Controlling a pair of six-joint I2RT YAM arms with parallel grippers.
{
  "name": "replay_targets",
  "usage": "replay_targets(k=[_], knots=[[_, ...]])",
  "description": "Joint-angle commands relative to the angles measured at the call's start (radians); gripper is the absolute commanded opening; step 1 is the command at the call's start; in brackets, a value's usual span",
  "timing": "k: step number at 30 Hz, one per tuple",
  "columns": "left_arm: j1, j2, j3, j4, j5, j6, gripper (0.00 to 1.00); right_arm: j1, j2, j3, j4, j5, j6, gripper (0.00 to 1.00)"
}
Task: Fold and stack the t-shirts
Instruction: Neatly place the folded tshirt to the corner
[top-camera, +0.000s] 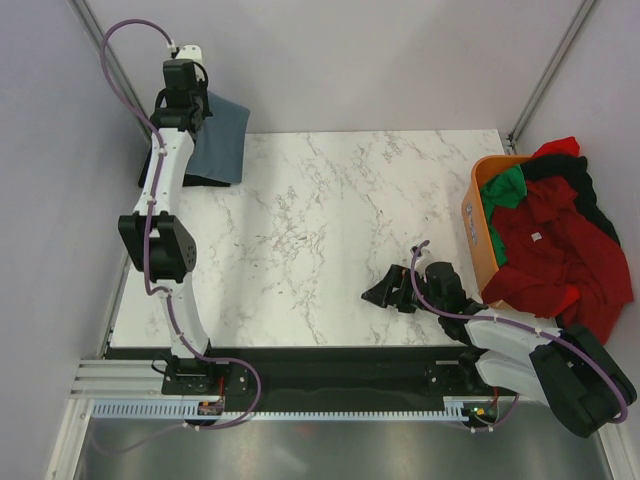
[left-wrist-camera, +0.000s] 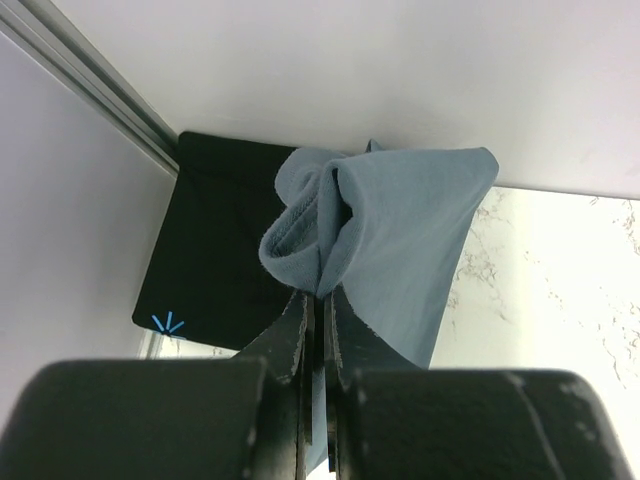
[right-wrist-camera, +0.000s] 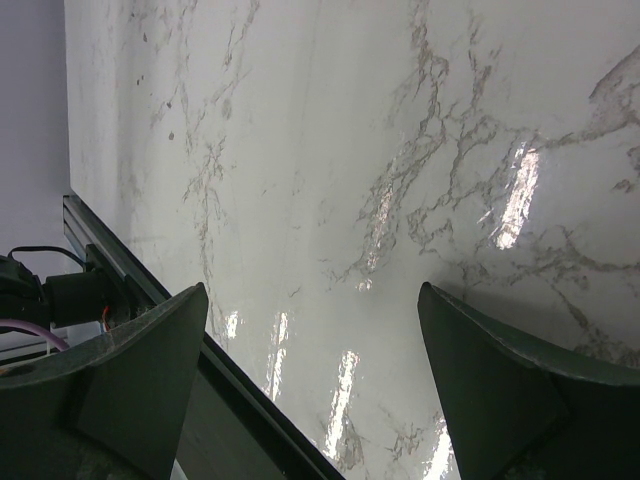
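Evidently the left gripper (left-wrist-camera: 318, 298) was clamped tight on a bunched edge of the slate blue-grey t-shirt (left-wrist-camera: 400, 230), its jaws pressed nearly together with only cloth between them. It held the shirt at the far left corner of the table (top-camera: 330, 220), over the black t-shirt (left-wrist-camera: 205, 245) that lay folded flat there, which suggested the blue one was meant to go on top as the next layer of the stack. The right gripper (right-wrist-camera: 312, 300) stood wide and empty over bare marble at the near right, probably parked clear of the work and close to the orange basket (top-camera: 477, 210), where the red t-shirt (top-camera: 545, 250) and green t-shirt (top-camera: 503, 190) lay heaped, unfolded. Whether the blue shirt touched the black one could not be told. The left arm covered part of both from above, and the wrist view cut off the shirt's lower edge behind the fingers.
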Motion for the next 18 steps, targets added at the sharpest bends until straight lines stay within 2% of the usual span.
replay_targets(k=[1,18], knots=[[0.003,-0.095,0.064,0.098,-0.036,0.066,0.02,-0.003,0.016,-0.024,-0.051,0.004,-0.012,0.95],[0.003,-0.111,0.022,0.096,-0.031,0.100,0.02,-0.006,0.017,-0.027,-0.046,-0.002,-0.012,0.95]])
